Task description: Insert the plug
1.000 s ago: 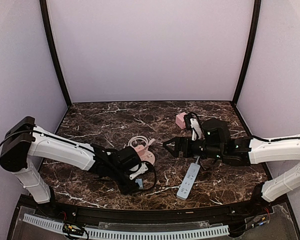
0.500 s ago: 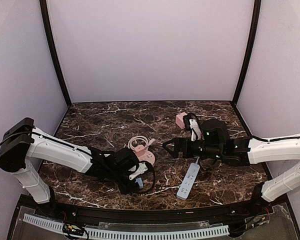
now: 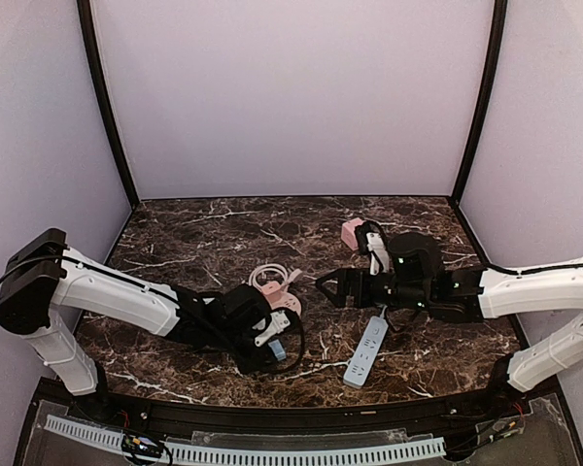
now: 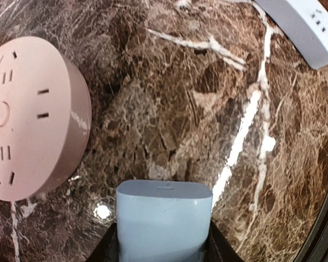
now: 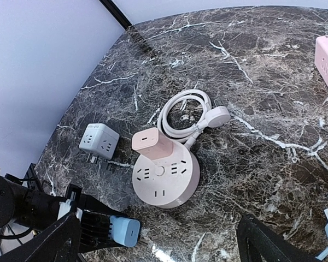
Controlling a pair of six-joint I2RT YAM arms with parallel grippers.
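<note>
Marble tabletop (image 3: 194, 233), dark, white-veined, lilac walls (image 3: 291, 97) behind. Item: left gripper (image 4: 164, 248), jaws drawn in over the last second and now pressed to both flanks of the pale blue plug (image 4: 164, 207), low by the stone, just beside the round pink socket hub (image 4: 33, 117). Grip looks made; handing it to the right gripper comes next. Item: right gripper (image 5: 158, 229), jaws wide apart, empty, holding still. Item: pale blue power strip (image 3: 366, 351), lying near the right arm.
</note>
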